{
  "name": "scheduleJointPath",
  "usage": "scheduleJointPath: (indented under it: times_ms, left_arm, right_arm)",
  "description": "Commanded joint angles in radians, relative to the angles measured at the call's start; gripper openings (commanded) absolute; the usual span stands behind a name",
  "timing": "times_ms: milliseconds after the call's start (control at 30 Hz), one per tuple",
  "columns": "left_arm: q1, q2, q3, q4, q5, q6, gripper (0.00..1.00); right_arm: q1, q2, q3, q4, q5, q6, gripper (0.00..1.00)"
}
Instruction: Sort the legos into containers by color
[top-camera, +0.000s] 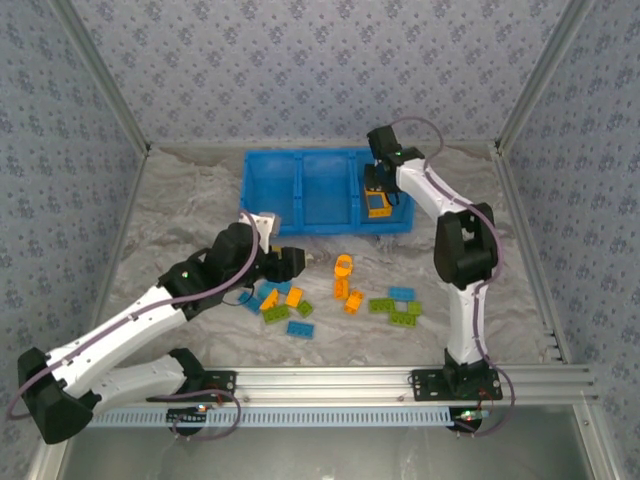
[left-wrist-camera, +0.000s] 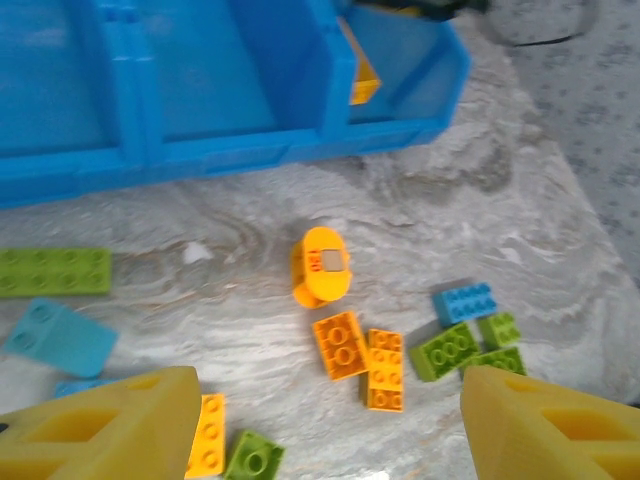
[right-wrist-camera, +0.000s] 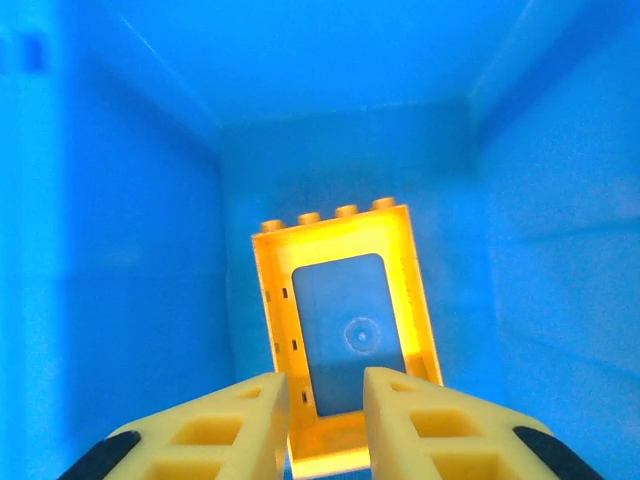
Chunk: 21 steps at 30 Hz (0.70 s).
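The yellow fingers (right-wrist-camera: 225, 435) of the right pincer (right-wrist-camera: 326, 388) are sitting closest to the lens, drawn in to a narrow gap and opening again above the lower rail of the orange frame (right-wrist-camera: 335, 228). The frame is lying inside the right-hand compartment (top-camera: 400, 203) of the blue bin (top-camera: 300, 228). The left pincer (left-wrist-camera: 328, 392) is hovering wide open and holding nothing above the loose bricks on the desk (top-camera: 180, 220). Sorting seems to be only just getting going. The frame is the one piece I am seeing inside the bin, and it is already let go. The rounded orange piece (left-wrist-camera: 320, 268), the flat orange bricks (left-wrist-camera: 342, 345), the long green brick (left-wrist-camera: 55, 270) and the light blue brick (left-wrist-camera: 463, 302) are all lying outside it, so nearly every piece is waiting its turn. The fingers are covering the frame's bottom edge. In the top view the left arm is lying across part of the pile and may be hiding a few bricks. The frame edge is cropping some bricks in the left wrist view.
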Motion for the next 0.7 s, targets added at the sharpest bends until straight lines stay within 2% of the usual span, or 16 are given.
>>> scheduleJointPath:
  times_ms: [0, 133, 300, 367, 500, 667]
  left_arm:
    - [0.010, 0.008, 0.001, -0.147, -0.122, -0.103, 0.71]
    - [0.084, 0.122, 0.046, -0.251, -0.130, -0.258, 0.71]
    - [0.146, 0.301, 0.103, -0.239, -0.138, -0.407, 0.71]
    - [0.151, 0.362, 0.120, -0.228, -0.168, -0.453, 0.71]
    - [0.184, 0.442, 0.102, -0.160, -0.150, -0.550, 0.71]
    - [0.213, 0.516, 0.090, -0.111, -0.118, -0.593, 0.71]
  right_arm:
    - [0.015, -0.193, -0.037, 0.004, 0.078, 0.025, 0.32]
    - [0.067, -0.439, -0.203, 0.099, 0.111, 0.023, 0.41]
    - [0.203, -0.836, -0.730, 0.537, -0.113, -0.002, 0.58]
    - [0.271, -0.945, -0.877, 0.615, -0.132, 0.014, 0.68]
    - [0.362, -1.075, -1.037, 0.638, -0.192, 0.080, 0.75]
    - [0.466, -1.146, -1.097, 0.570, -0.142, 0.098, 0.77]
